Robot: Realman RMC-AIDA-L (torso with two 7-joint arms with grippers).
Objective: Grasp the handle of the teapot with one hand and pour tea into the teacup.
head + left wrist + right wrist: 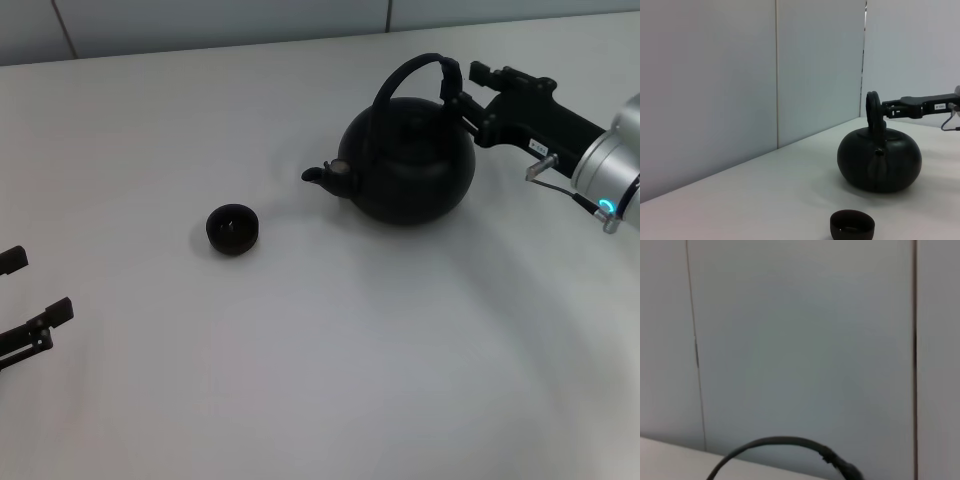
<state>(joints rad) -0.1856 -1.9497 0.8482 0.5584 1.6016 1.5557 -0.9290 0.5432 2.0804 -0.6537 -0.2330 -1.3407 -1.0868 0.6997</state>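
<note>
The matte-black teapot [410, 165] stands upright on the white table, its spout pointing left toward the small dark teacup [232, 228]. Its arched handle [410, 68] rises over the lid. My right gripper [468, 95] reaches in from the right, open, with one finger on each side of the handle's right end, where the thick sleeve is. The left wrist view shows the teapot [880, 160], the teacup [852, 225] in front of it and the right gripper [887, 112] at the handle [872, 110]. Only the handle's arch [775, 441] appears in the right wrist view. My left gripper [35, 288] rests open at the table's left edge.
The white table [330, 380] spreads around both objects, with a grey panelled wall [740, 75] behind it. A cable loop [560, 190] hangs under the right wrist.
</note>
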